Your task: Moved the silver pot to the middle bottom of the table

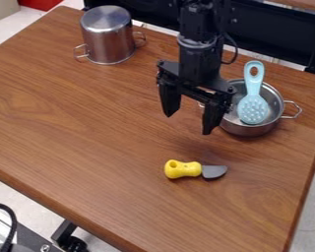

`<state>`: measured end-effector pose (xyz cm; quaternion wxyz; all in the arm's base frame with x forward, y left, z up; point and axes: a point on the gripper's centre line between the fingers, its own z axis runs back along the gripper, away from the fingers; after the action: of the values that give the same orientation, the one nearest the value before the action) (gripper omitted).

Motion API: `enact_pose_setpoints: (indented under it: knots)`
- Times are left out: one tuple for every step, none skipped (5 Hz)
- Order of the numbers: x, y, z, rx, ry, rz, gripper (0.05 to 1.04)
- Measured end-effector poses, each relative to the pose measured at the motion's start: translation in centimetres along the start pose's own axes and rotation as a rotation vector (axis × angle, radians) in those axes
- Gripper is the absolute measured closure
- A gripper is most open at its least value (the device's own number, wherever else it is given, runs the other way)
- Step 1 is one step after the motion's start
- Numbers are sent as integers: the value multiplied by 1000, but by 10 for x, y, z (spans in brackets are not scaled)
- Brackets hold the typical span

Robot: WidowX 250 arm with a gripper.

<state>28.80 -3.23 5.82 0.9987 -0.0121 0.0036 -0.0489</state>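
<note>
Wooden tabletop point(88, 128) beneath upturned silver pot point(109, 38)

- The black arm point(198, 55) comes in from the top edge, right of centre, hanging nearly upright.
- The gripper point(188, 123) points downward below it.
- Its two fingers point(169, 99) stand apart, with open space between their tips.
- A thin black cable point(235, 49) loops beside the arm.

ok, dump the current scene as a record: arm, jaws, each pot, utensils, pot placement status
arm: black, in from top edge
jaws: open, nothing between them
tall silver pot: upside down, upper left of table
wide silver pot: upright, right side
light blue perforated utensil: in wide silver pot, handle up
toy knife: yellow handle, grey blade, lower middle
placement: neither pot at middle bottom
</note>
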Motion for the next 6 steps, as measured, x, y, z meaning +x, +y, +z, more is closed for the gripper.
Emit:
enact_pose_setpoints:
  knots:
    - [-4, 0, -8, -1, 31, 14, 83]
    - [-1, -4, -12, -25, 58, 178, 83]
    - [2, -4, -15, -22, 29, 317, 83]
    - [6, -1, -6, -45, -30, 448, 83]
    - [13, -1, 3, -55, -127, 647, 83]
    - [20, -5, 3, -37, -193, 734, 83]
